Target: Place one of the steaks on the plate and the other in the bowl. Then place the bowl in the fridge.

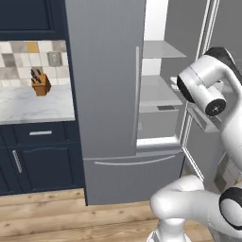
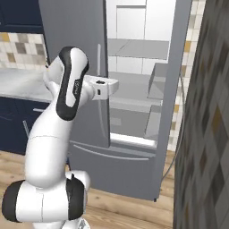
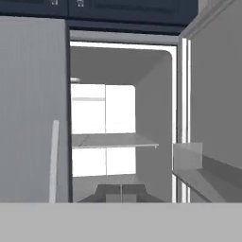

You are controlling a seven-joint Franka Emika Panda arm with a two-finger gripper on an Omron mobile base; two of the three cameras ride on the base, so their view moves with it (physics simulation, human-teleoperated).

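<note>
The grey fridge (image 1: 106,94) (image 2: 74,40) (image 3: 33,118) stands straight ahead. Its left door is closed and its right door (image 2: 176,89) is swung open, showing pale shelves (image 3: 113,140) with nothing on them. My gripper (image 2: 108,86) is held at shelf height just in front of the opening and points into the fridge. Its fingertips (image 3: 109,193) rest together at the bottom of the hand view, shut with nothing between them. The steaks, the plate and the bowl are out of view.
A knife block (image 1: 41,84) stands on the marble counter (image 1: 33,106) left of the fridge, above navy cabinets (image 1: 38,160). The open door's bins (image 1: 203,118) jut out on the right. A speckled panel (image 2: 205,134) stands close at the right.
</note>
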